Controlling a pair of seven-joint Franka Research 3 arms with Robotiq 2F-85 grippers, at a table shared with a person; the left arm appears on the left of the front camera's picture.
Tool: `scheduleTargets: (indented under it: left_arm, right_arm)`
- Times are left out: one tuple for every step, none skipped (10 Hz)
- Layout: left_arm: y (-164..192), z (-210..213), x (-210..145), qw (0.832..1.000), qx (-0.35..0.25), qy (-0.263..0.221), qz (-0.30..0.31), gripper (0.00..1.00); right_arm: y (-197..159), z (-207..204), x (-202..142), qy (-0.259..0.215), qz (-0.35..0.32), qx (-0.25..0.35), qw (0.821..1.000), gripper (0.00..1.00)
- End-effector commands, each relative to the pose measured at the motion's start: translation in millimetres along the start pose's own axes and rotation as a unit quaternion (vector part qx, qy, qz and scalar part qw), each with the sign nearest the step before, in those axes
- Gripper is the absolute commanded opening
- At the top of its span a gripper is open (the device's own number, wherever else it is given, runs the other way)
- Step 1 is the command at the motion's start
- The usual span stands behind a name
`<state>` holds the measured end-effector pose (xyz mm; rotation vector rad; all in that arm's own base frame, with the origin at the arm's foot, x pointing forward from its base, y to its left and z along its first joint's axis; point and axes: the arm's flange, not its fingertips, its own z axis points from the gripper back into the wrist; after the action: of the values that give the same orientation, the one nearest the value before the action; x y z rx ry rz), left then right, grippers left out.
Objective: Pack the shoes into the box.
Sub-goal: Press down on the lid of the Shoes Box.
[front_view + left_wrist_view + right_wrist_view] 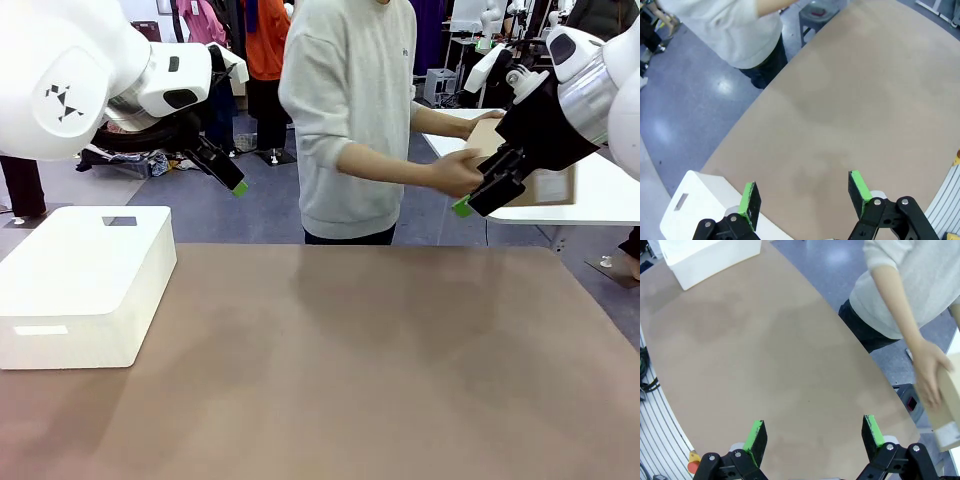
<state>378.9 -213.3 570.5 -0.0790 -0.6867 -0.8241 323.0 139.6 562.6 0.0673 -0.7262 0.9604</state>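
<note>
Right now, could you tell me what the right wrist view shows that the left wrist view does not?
Right wrist view alone: the person's hand gripping the tan box off the brown table's far edge, and the right gripper, open above bare tabletop. Left wrist view alone: the left gripper, also open, with the white plastic box just beneath its fingers. Both share the brown table, the white plastic box, seen far off in the right wrist view, and the person's grey sweatshirt.

plastic box on table left | person behind table, holding box at right
</note>
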Motion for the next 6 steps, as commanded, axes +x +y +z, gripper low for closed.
scheduleTargets:
  left_arm:
    - [-0.4, -0.7, -1.0, 1.000, 0.000, 0.001, -0.001, 0.92]
    - [-0.4, -0.7, -1.0, 1.000, 0.000, 0.001, -0.001, 0.92]
    - [-0.4, -0.7, -1.0, 1.000, 0.000, 0.001, -0.001, 0.92]
    - [-0.4, -0.7, -1.0, 1.000, 0.000, 0.001, -0.001, 0.92]
    - [-0.4, -0.7, -1.0, 1.000, 0.000, 0.001, -0.001, 0.92]
    - [-0.4, -0.7, -1.0, 1.000, 0.000, 0.001, -0.001, 0.92]
  right_arm:
    - [2.1, -0.8, 0.8, 0.003, -0.007, -0.006, 1.000, 1.00]
    - [2.1, -0.8, 0.8, 0.003, -0.007, -0.006, 1.000, 1.00]
    - [2.1, -0.8, 0.8, 0.003, -0.007, -0.006, 1.000, 1.00]
    - [2.1, -0.8, 0.8, 0.003, -0.007, -0.006, 1.000, 1.00]
    - [2.1, -0.8, 0.8, 0.003, -0.007, -0.006, 1.000, 1.00]
    - [2.1, -0.8, 0.8, 0.003, -0.007, -0.006, 1.000, 1.00]
